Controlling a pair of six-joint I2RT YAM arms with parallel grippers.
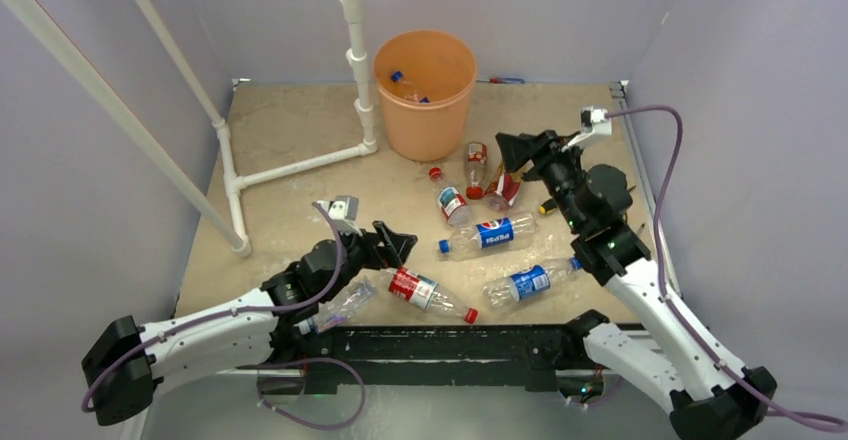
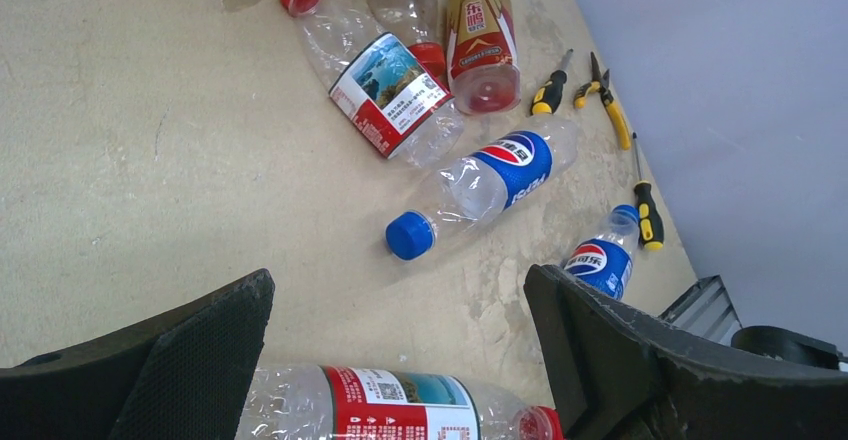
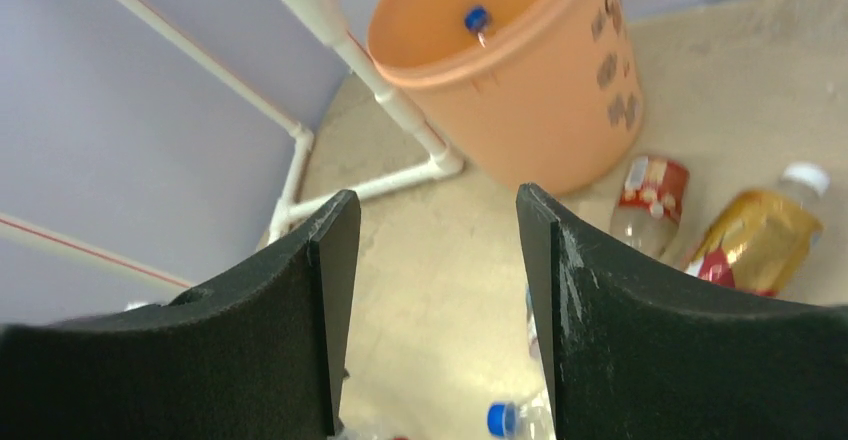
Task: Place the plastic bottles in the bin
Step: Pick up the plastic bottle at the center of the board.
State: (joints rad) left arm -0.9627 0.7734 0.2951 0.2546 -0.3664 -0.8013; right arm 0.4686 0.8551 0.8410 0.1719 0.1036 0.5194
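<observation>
Left gripper: the left gripper [image 1: 400, 248] is hanging low at about seven o'clock on the table [image 1: 290, 150], its fingers standing wide apart and gripping nothing.
Nearest bottle: a red-label bottle [image 1: 425, 293] is lying on its side just at five o'clock of those fingers, its red cap pointing toward four o'clock.
Step in hand: to my eye the left arm is lining up to pick this bottle.
Doing it well: in the wrist view the bottle is running lengthwise from one finger toward the other, so I am thinking the wrist needs turning until the fingers are straddling the labelled middle across its width. Then it should be closing gently, since thin clear plastic is likely to buckle or squirt out.
Bin: the bin [image 1: 425, 120] is standing at twelve o'clock, well apart from the left gripper, with a blue-capped bottle [image 1: 400, 78] already lying inside.
Frame: the white pipe frame [image 1: 352, 60] is rising just at nine o'clock of the bin, so the carry should be swinging clear of it.
Loose bottles: two Pepsi bottles [image 1: 490, 234] are lying near the centre, toward four o'clock.
Right gripper: the right gripper [image 1: 516, 150] is hovering at two o'clock, fingers spread and empty, facing the bin.
</observation>
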